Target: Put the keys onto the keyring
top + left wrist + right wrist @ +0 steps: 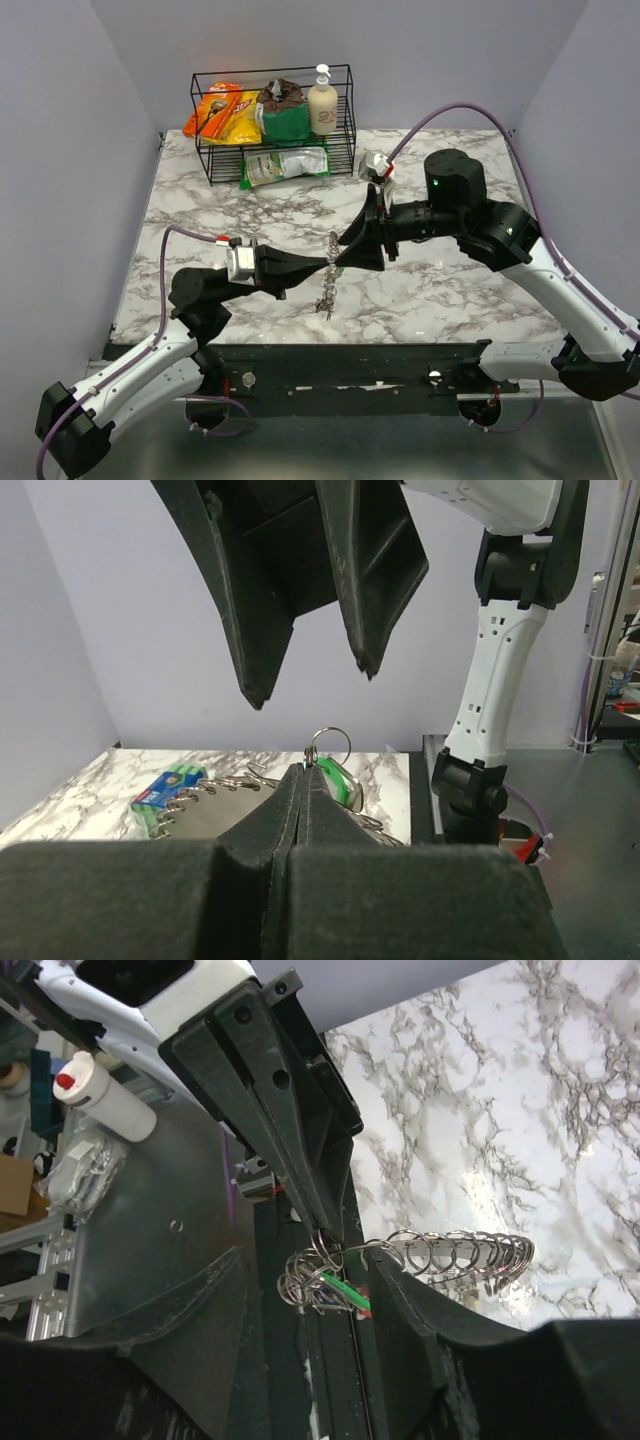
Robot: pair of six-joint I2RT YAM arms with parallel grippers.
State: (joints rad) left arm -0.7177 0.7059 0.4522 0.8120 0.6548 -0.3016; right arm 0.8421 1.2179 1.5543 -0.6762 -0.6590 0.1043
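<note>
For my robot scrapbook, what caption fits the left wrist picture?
Left gripper pinches a small ring by a green key, under the open right gripper.

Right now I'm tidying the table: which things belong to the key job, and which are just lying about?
Job: keyring, green key.
Lying about: wire basket, snack bags, soap bottle, green packet.
</note>
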